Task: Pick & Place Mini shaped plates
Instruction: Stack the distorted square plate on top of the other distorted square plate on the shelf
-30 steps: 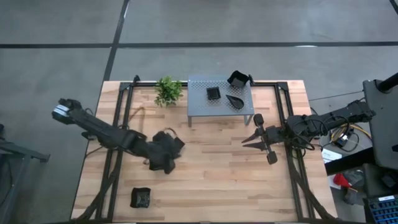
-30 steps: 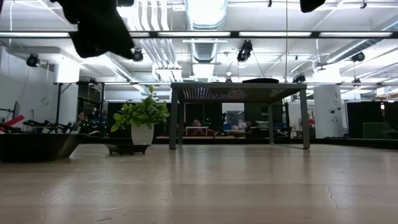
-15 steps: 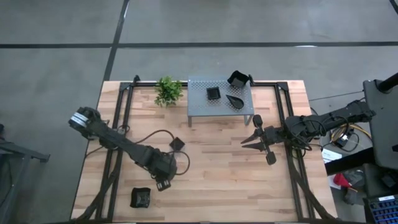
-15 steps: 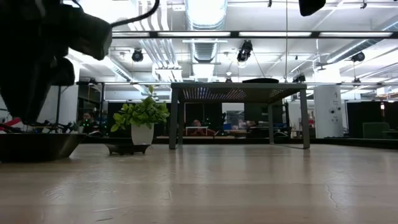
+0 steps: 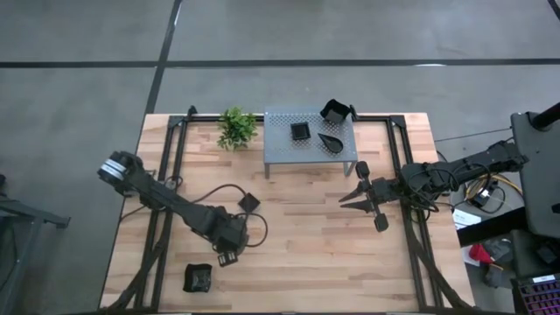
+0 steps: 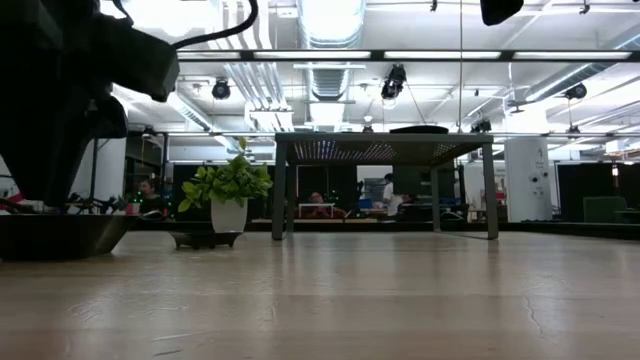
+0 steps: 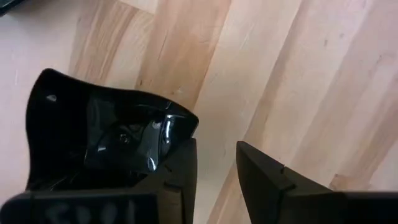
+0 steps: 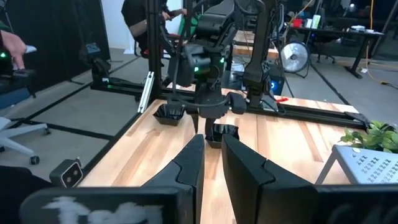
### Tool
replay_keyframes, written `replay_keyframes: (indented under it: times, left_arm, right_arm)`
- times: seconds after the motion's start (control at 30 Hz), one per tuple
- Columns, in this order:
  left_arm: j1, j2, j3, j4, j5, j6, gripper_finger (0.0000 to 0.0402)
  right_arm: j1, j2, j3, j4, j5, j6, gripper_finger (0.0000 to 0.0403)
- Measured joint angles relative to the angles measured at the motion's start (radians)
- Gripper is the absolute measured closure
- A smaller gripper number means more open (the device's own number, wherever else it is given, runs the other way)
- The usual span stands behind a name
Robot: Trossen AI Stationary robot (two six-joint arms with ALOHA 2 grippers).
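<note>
A deep black dish with a wavy rim point(image 5: 199, 277) point(image 7: 99, 134) point(image 6: 55, 237) sits on its base near the table's near-left corner. A flat square plate point(image 5: 249, 201) point(image 8: 222, 132) lies mid-table. Three more black plates rest on the grey shelf point(image 5: 311, 149): a small square one point(image 5: 300, 131), a leaf-shaped one point(image 5: 331, 140) and a deep one point(image 5: 335, 110). My left gripper point(image 5: 226, 255) point(image 7: 214, 177) is open, pointing down just to the right of the wavy dish. I see no contact with it. My right gripper point(image 5: 348, 196) point(image 8: 211, 168) waits right of centre, narrowly open and holding nothing.
A small green plant point(image 5: 236, 128) point(image 6: 228, 190) stands to the left of the shelf at the far edge. Black frame rails point(image 5: 166, 175) run along both sides of the table. A loose cable point(image 5: 214, 188) trails from my left arm. Bare wood point(image 5: 306, 254) lies between the two grippers.
My left gripper has moved from above the flat square plate toward the near edge and down, stopping beside the wavy-rimmed dish. The flat plate, hidden under the arm before, now shows on the table. My right arm has kept still.
</note>
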Motion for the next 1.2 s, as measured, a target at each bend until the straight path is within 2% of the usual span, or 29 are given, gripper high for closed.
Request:
replay_keyframes:
  times: [0.23,0.57,0.67,0.8,0.87,1.1,1.2]
  left_arm:
    - [0.0,-0.007,-0.002,-0.043,-0.045,0.005,0.0297]
    - [0.0,-0.006,-0.083,0.05,-0.042,-0.054,0.0299]
    - [0.0,-0.006,-0.083,0.051,-0.042,-0.066,0.0319]
    - [0.0,-0.006,-0.083,0.052,-0.038,-0.062,0.0382]
    - [0.0,-0.007,-0.08,0.048,-0.034,-0.062,0.0393]
    - [0.0,-0.009,0.042,0.052,-0.029,-0.037,0.0401]
    - [0.003,-0.009,0.13,0.09,-0.033,-0.006,0.0401]
  right_arm:
    - [0.0,0.002,0.0,-0.002,0.0,0.006,0.0351]
    - [0.0,0.002,-0.002,-0.003,0.0,0.015,0.0351]
    - [0.0,0.002,-0.003,-0.003,0.0,0.014,0.0351]
    - [0.0,0.002,-0.003,-0.003,0.0,-0.002,0.0351]
    - [0.0,0.002,-0.003,-0.003,-0.001,-0.022,0.0351]
    - [0.0,0.002,-0.028,-0.002,-0.01,-0.058,0.0351]
    - [0.0,0.002,-0.042,-0.003,-0.07,-0.114,0.0351]
